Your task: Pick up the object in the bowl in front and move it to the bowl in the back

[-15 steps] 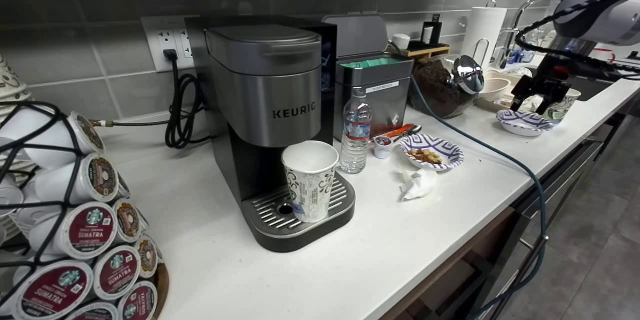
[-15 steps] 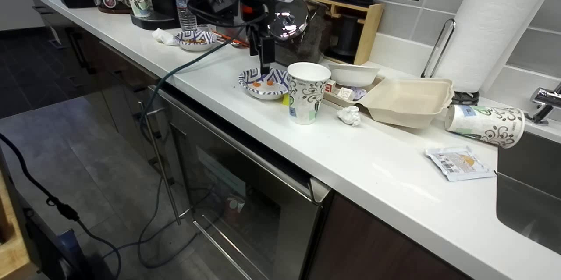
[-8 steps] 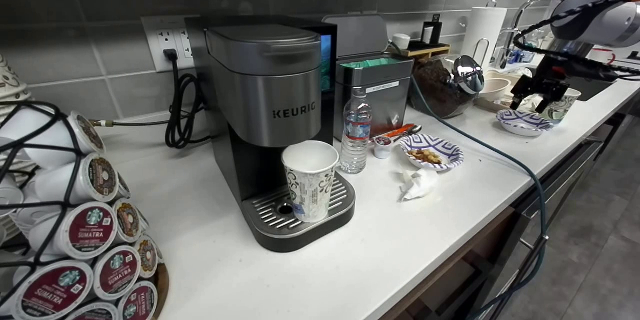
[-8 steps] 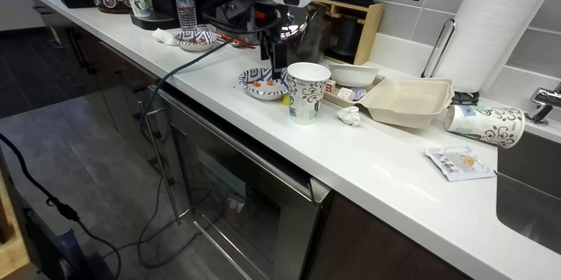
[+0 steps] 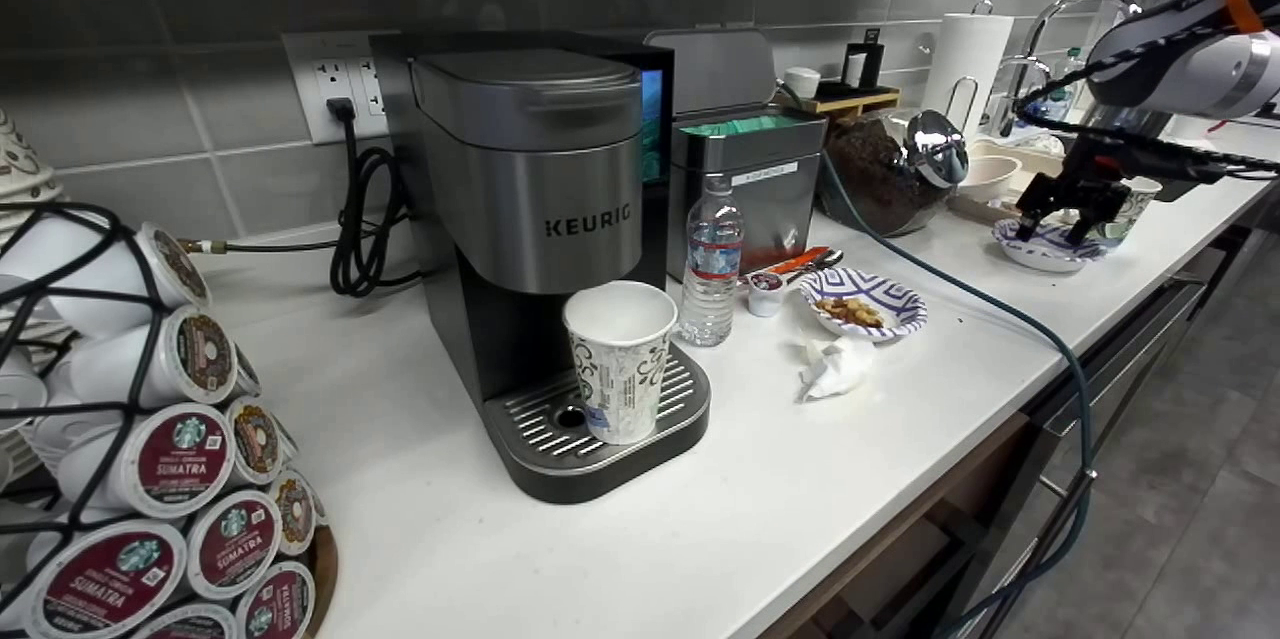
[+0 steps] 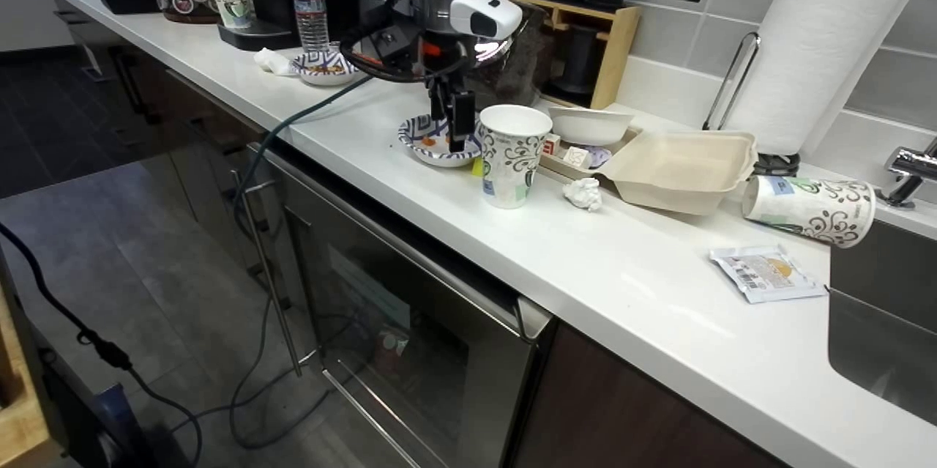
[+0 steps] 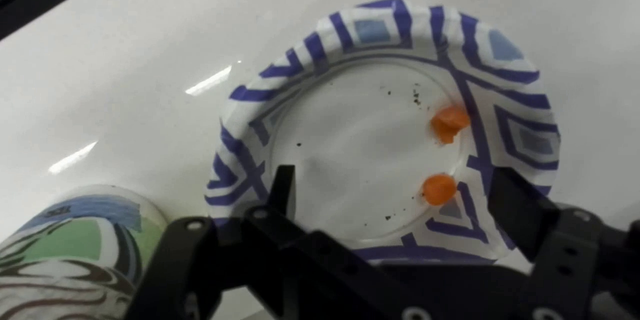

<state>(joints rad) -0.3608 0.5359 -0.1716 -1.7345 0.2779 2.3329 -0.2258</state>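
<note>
- Presently, in an exterior view, we are seeing the jaws hanging over a patterned paper bowl [image 5: 1042, 257], while a matching bowl [image 5: 906, 314] is holding brown bits [image 5: 850, 311] on the tabletop [image 5: 720, 519], near a bottle [image 5: 712, 264].
- In an exterior view, we are finding the jaws pointing down at the paper bowl, with a printed cup [image 6: 512, 160] standing just beside it and a crumpled white wad [image 6: 583, 193] near the cup.
- In the wrist view, we are looking down on two orange pieces [image 7: 450, 118] lying inside the paper bowl; the jaws are standing wide apart, one hanging near the lower piece.
</note>
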